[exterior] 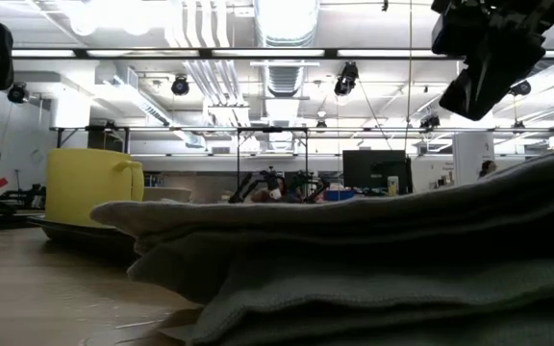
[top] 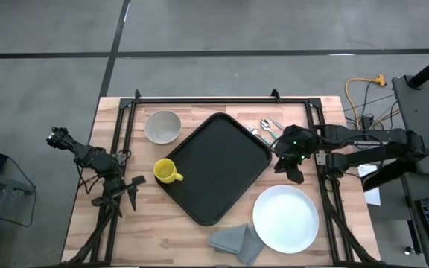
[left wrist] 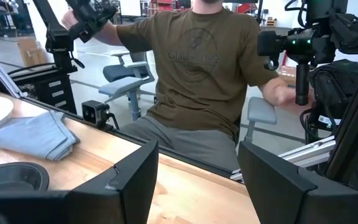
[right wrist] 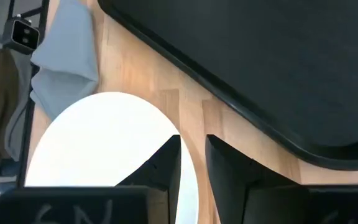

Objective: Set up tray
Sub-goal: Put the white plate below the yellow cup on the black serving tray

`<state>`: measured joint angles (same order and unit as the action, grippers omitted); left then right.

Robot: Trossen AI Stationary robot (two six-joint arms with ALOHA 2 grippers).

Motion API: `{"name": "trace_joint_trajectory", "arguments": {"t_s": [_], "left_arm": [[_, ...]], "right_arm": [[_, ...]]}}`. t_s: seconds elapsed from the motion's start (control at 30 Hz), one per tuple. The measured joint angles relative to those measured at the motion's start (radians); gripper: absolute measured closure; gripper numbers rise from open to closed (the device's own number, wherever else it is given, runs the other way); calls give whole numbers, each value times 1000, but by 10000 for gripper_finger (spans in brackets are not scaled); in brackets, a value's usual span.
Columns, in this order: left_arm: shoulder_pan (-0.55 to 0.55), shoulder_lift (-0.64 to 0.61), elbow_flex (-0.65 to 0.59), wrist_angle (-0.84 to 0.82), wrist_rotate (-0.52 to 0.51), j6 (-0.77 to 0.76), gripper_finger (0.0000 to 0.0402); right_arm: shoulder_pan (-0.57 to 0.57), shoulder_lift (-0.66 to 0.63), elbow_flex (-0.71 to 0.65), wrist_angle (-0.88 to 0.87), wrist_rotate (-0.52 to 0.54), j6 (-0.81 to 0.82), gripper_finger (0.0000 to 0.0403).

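Tray just beside right end effector

High view looks straight down on the whole wooden table. Low view sits at tabletop level right behind the folded grey cloth, facing the room. Right wrist view looks down close on the round white plate, shared with the high view.

Workshop hall with a grey floor and an open, lit ceiling

Bright strip lights and pale ducts run along the ceiling, spot lamps hanging below. Dark seam lines cross the concrete floor (orange cable at one side). A seated person occupies a grey armchair; monitors stand far back.
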<state>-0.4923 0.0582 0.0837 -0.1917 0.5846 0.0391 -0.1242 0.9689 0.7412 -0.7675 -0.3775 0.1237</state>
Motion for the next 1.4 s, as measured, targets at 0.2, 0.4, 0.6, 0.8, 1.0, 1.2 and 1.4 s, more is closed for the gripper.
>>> {"name": "trace_joint_trajectory", "arguments": {"t_s": [0.2, 0.4, 0.6, 0.8, 1.0, 1.2, 1.4], "left_arm": [[0, 0, 0, -1, 0, 0, 193], [0, 0, 0, -1, 0, 0, 193], [0, 0, 0, -1, 0, 0, 193], [0, 0, 0, -1, 0, 0, 193], [0, 0, 0, -1, 0, 0, 193], [0, 0, -1, -1, 0, 0, 193], [0, 0, -1, -1, -1, 0, 193]], "right_arm": [[4, 44, -18, -31, 0, -70, 335], [7, 146, -19, -30, 0, -73, 335], [10, 272, -19, -30, -33, -90, 331], [10, 354, -18, -30, -48, -98, 284], [10, 418, -18, -29, -51, -98, 228], [11, 461, -18, -27, -119, -123, 213], [15, 494, -20, -11, -123, -123, 227]]}}
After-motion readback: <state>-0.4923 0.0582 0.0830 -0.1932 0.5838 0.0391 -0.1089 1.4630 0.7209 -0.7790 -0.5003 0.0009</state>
